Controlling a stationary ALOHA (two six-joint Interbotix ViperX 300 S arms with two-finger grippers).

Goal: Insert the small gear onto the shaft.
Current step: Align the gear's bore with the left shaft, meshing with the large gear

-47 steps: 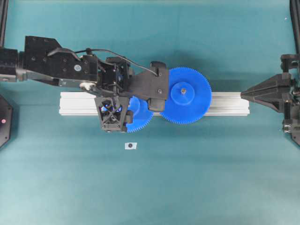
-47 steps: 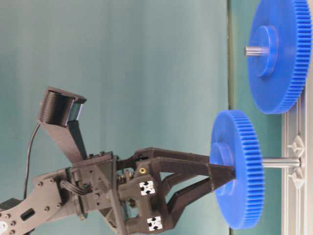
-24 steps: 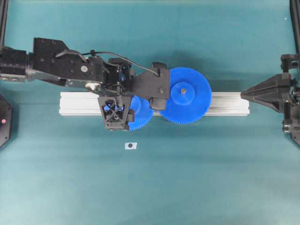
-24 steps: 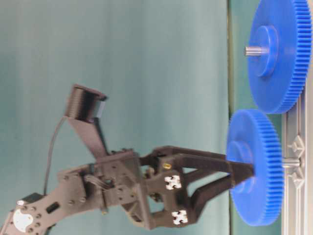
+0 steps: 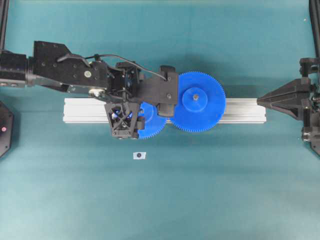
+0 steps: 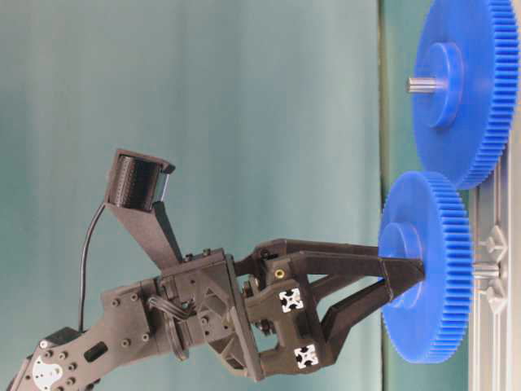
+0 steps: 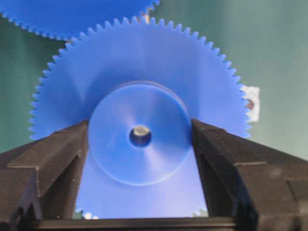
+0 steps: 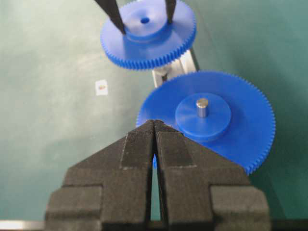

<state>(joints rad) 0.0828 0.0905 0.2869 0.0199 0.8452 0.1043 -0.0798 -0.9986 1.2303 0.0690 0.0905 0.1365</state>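
Observation:
The small gear (image 6: 431, 277) is a blue toothed disc, held flat by its raised hub. My left gripper (image 6: 404, 281) is shut on that hub, one finger on each side (image 7: 139, 137). The shaft (image 6: 482, 269) is a silver pin standing up from the rail. It enters the gear from below, and only a short stub shows between gear and rail. Its silvery tip (image 7: 140, 130) shows inside the gear's centre hole. In the right wrist view the small gear (image 8: 159, 48) hangs over the shaft (image 8: 163, 72) with the left fingers (image 8: 114, 17) on its hub. My right gripper (image 8: 155, 124) is shut, empty and far right (image 5: 260, 101).
The wider blue gear (image 5: 197, 102) sits on the aluminium rail (image 5: 240, 110) with a grey pin at its hub (image 8: 202, 107). Its teeth do not yet meet the small gear's rim. A tiny white tag with a dark dot (image 5: 139, 155) lies on the green mat in front of the rail.
My left gripper has carried the small gear down along the shaft toward the rail, leaving less bare pin showing. The gear's rim has come closer to the wider gear's teeth. The right arm has not moved.

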